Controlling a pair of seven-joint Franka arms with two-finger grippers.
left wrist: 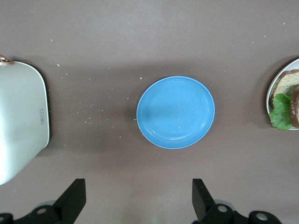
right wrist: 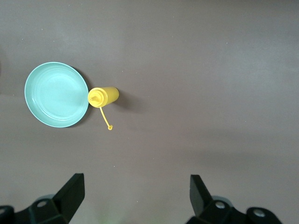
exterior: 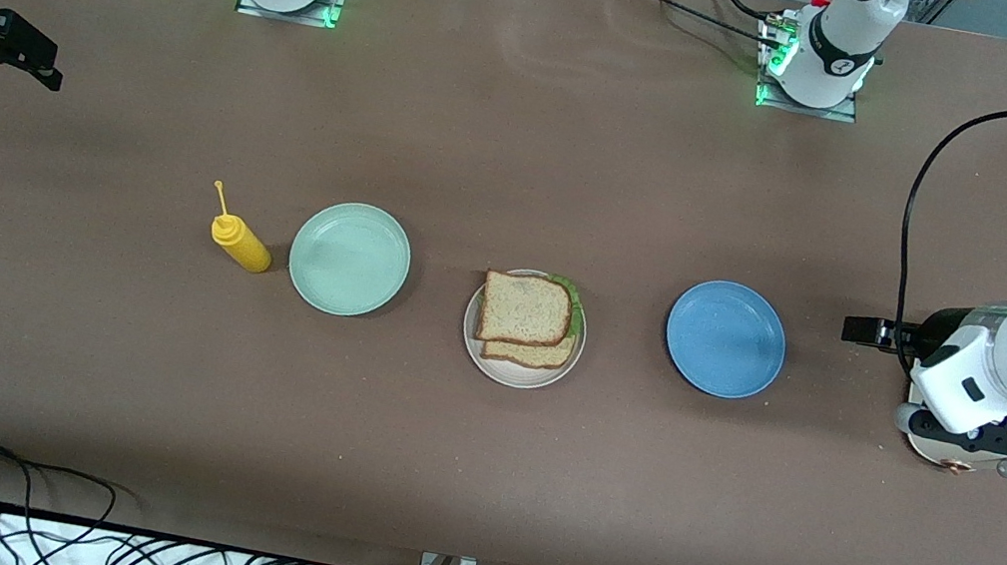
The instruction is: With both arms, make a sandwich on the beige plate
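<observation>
The sandwich (exterior: 526, 318) lies on the beige plate (exterior: 513, 374) in the middle of the table: two brown bread slices, the top one shifted, with green lettuce (exterior: 572, 286) peeking out between them. Its edge also shows in the left wrist view, sandwich (left wrist: 284, 99) on the plate rim (left wrist: 269, 94). My left gripper (left wrist: 138, 189) hangs open and empty high over the table toward the left arm's end, by the blue plate. My right gripper (right wrist: 137, 186) hangs open and empty high over the right arm's end, looking down on the mustard bottle.
A blue plate (exterior: 725, 338) and a mint-green plate (exterior: 350, 258) flank the beige one, both bare. A yellow mustard bottle (exterior: 240, 243) stands beside the mint plate. A white appliance (exterior: 931, 453) sits under the left arm. Crumbs (left wrist: 81, 109) dot the table near the blue plate.
</observation>
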